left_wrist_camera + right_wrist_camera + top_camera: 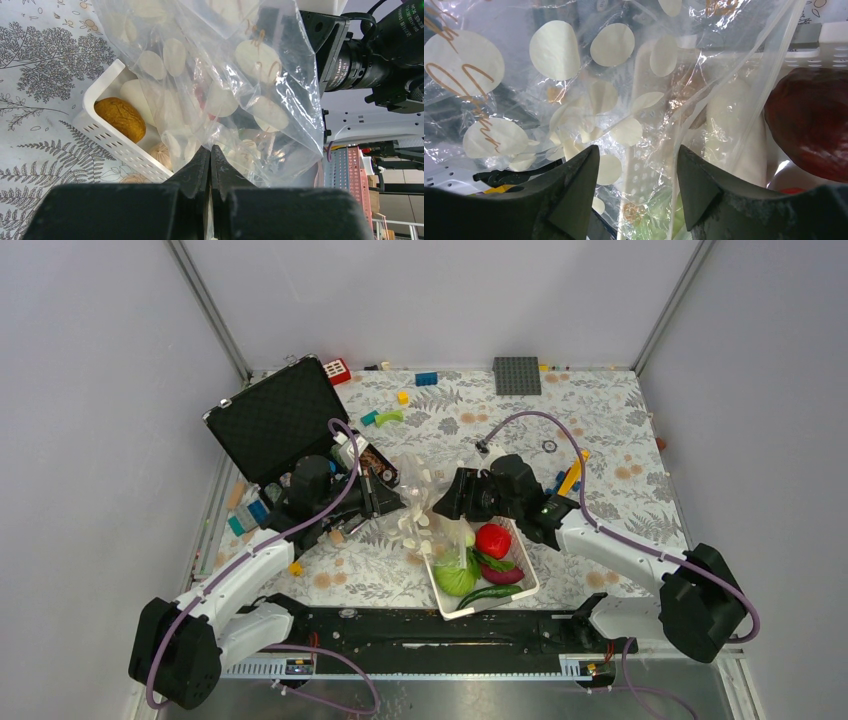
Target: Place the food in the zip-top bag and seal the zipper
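The zip-top bag (418, 508), clear with cream dots, hangs crumpled between both grippers above the white basket's (447, 602) far end. My left gripper (210, 150) is shut on a fold of the bag (240, 65). My right gripper (639, 155) is open, its jaws either side of the bag film (574, 90) without pinching it. The food lies in the basket: green cabbage (455, 577), red tomato (492, 539), dark-red bulb (506, 575) and long green pepper (490, 593). A brown oval (120, 118) shows in the left wrist view. I cannot make out the zipper.
An open black case (275, 420) lies at the back left behind the left arm. Coloured bricks (427, 378) and a grey baseplate (517, 375) are scattered along the far side. The basket wall (120, 145) is below and to the right of the left gripper.
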`<control>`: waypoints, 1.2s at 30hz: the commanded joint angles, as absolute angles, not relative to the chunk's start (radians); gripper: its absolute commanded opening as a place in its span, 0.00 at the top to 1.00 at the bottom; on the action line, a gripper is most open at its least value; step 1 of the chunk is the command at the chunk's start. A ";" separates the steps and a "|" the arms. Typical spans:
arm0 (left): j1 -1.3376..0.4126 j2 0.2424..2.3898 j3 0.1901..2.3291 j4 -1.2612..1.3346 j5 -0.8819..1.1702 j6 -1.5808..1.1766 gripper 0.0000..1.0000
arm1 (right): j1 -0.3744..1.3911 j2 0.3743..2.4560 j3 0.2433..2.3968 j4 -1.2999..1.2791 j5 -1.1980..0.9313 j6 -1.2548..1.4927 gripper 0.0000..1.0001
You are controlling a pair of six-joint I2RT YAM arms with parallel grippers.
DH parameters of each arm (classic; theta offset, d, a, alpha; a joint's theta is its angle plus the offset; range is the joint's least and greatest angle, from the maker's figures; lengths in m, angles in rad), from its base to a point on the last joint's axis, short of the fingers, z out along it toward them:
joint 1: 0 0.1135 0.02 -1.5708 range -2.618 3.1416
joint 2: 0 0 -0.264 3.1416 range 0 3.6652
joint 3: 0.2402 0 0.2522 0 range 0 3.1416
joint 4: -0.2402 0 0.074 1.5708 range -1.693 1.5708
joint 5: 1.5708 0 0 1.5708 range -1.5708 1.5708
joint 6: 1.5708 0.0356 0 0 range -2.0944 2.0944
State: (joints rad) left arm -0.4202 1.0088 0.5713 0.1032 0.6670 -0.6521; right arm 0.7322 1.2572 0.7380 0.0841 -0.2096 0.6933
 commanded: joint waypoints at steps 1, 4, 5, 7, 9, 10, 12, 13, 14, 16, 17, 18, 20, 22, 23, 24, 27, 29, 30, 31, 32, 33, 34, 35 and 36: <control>-0.425 0.999 0.564 0.146 0.657 -0.640 1.00 | 0.730 1.263 0.766 0.115 -0.226 0.686 0.39; -0.424 0.997 0.564 0.145 0.657 -0.641 1.00 | 0.729 1.274 0.766 0.105 -0.210 0.685 0.51; -0.425 0.998 0.564 0.145 0.656 -0.644 1.00 | 0.729 1.278 0.764 0.103 -0.206 0.682 0.58; -0.425 0.999 0.563 0.144 0.652 -0.644 1.00 | 0.729 1.282 0.768 0.091 -0.196 0.676 0.70; -0.423 0.999 0.563 0.147 0.648 -0.645 1.00 | 0.729 1.282 0.774 0.079 -0.193 0.653 0.87; -0.425 1.000 0.563 0.145 0.645 -0.644 1.00 | 0.729 1.280 0.781 0.065 -0.189 0.641 0.97; -0.424 1.000 0.571 0.125 0.624 -0.639 1.00 | 0.729 1.265 0.795 0.045 -0.178 0.612 1.00; -0.423 0.999 0.583 0.101 0.606 -0.634 1.00 | 0.729 1.251 0.802 0.037 -0.169 0.590 1.00; -0.424 0.995 0.596 0.067 0.579 -0.628 1.00 | 0.730 1.236 0.813 0.021 -0.158 0.559 1.00; -0.424 0.977 0.624 -0.016 0.514 -0.618 0.83 | 0.729 1.203 0.839 -0.030 -0.115 0.504 1.00; -0.425 0.950 0.630 -0.046 0.481 -0.615 0.56 | 0.729 1.183 0.854 -0.053 -0.070 0.482 1.00; -0.425 0.918 0.633 -0.069 0.440 -0.620 0.38 | 0.729 1.169 0.873 -0.068 -0.039 0.469 1.00; -0.425 0.851 0.642 -0.134 0.296 -0.652 0.10 | 0.730 1.148 0.907 -0.075 -0.020 0.444 1.00; -0.425 0.779 0.675 -0.252 0.118 -0.668 0.01 | 0.730 1.136 0.950 -0.091 -0.021 0.407 1.00; -0.425 0.744 0.701 -0.320 0.030 -0.677 0.01 | 0.731 1.137 0.978 -0.111 -0.017 0.391 1.00; -0.425 0.713 0.724 -0.386 -0.087 -0.695 0.01 | 0.731 1.140 1.003 -0.130 -0.009 0.384 1.00; -0.425 0.640 0.785 -0.527 -0.309 -0.750 0.01 | 0.743 1.155 1.051 -0.147 -0.005 0.375 1.00; -0.425 0.624 0.841 -0.593 -0.391 -0.775 0.01 | 0.790 1.173 1.077 -0.155 0.027 0.317 1.00; -0.426 0.630 0.880 -0.643 -0.445 -0.787 0.01 | 0.814 1.184 1.090 -0.160 0.057 0.277 1.00; -0.426 0.640 0.918 -0.695 -0.496 -0.801 0.01 | 0.839 1.192 1.102 -0.166 0.071 0.210 1.00; -0.426 0.655 0.954 -0.747 -0.550 -0.815 0.01 | 0.863 1.197 1.111 -0.175 0.103 0.152 1.00; -0.426 0.670 0.986 -0.792 -0.596 -0.829 0.01 | 0.877 1.200 1.121 -0.182 0.159 0.119 1.00; -0.426 0.684 1.012 -0.835 -0.631 -0.844 0.01 | 0.881 1.202 1.138 -0.194 0.204 0.108 1.00; -0.426 0.702 1.035 -0.866 -0.659 -0.855 0.01 | 0.883 1.206 1.154 -0.211 0.246 0.116 1.00; -0.426 0.709 1.049 -0.885 -0.671 -0.860 0.01 | 0.883 1.210 1.170 -0.230 0.293 0.135 1.00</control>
